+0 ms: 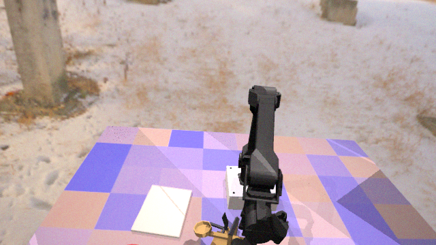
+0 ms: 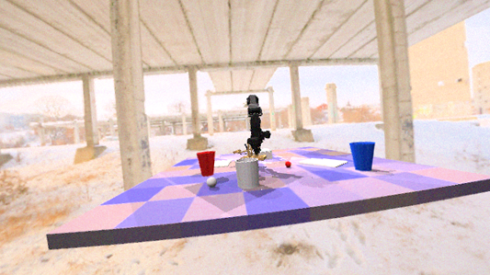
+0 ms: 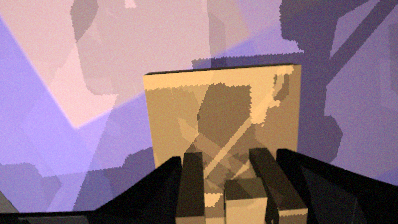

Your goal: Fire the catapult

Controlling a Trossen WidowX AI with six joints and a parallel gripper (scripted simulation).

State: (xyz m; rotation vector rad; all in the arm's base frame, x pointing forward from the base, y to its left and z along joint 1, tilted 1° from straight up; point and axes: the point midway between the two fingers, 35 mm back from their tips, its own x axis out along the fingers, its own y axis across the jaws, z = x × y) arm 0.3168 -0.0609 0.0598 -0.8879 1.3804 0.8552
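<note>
My gripper (image 3: 228, 161) is shut on the tan wooden catapult (image 3: 225, 125), its dark fingers on either side of the frame near the uprights. In the top view the catapult (image 1: 218, 235) is held up above the table's near edge below the black arm, with its round spoon cup (image 1: 202, 228) pointing left and empty. In the exterior view the catapult (image 2: 246, 156) is just behind the white mug (image 2: 247, 173). A small red ball (image 2: 288, 164) lies to the mug's right and a white ball (image 2: 211, 181) to its left, both on the table.
A red cup (image 2: 205, 162) stands left of the mug and a blue cup (image 2: 361, 154) far to the right. A flat white sheet (image 1: 163, 211) lies left of the arm's white base block (image 1: 234, 190).
</note>
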